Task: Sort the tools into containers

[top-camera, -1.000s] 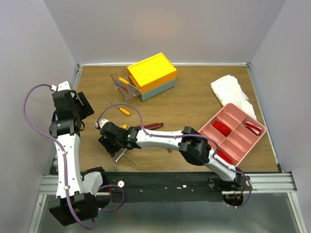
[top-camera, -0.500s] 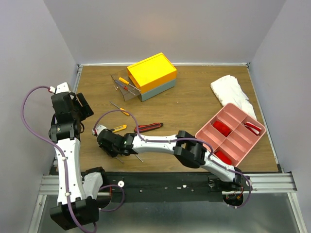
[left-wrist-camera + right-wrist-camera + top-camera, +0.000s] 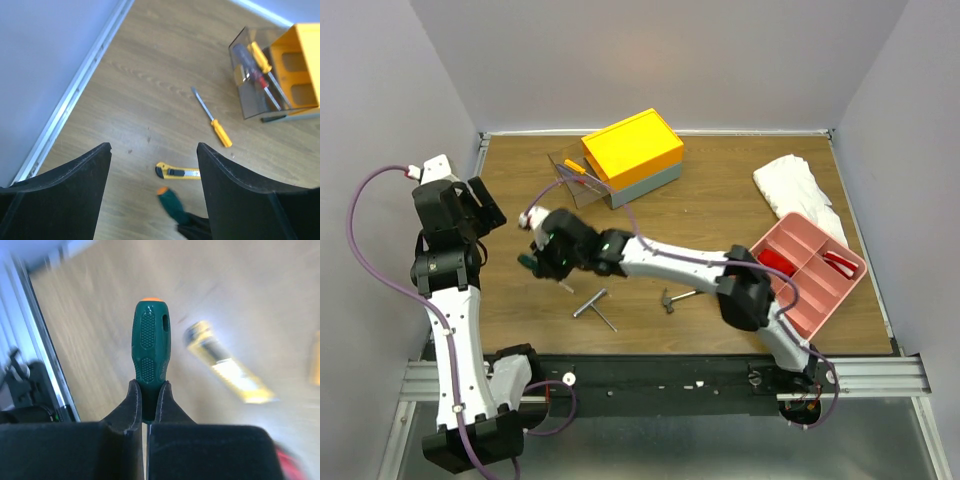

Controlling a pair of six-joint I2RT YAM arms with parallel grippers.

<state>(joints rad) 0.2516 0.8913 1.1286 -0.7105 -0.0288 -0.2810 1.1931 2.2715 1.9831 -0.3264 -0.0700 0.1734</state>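
From above, you see the green-handled screwdriver (image 3: 525, 262) over the wooden worktop's (image 3: 720, 200) left half, apart from the yellow-topped grey drawer box (image 3: 632, 148). In your left wrist view, the left fingers (image 3: 75, 195) stand spread. In your right wrist view, the right fingers (image 3: 133, 407) pinch that screwdriver's handle.

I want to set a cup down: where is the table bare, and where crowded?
Bare: the wood between the yellow box and the white cloth, down to the pink tray. Crowded: in front of the clear drawer, around the wrench, hammer and right arm.
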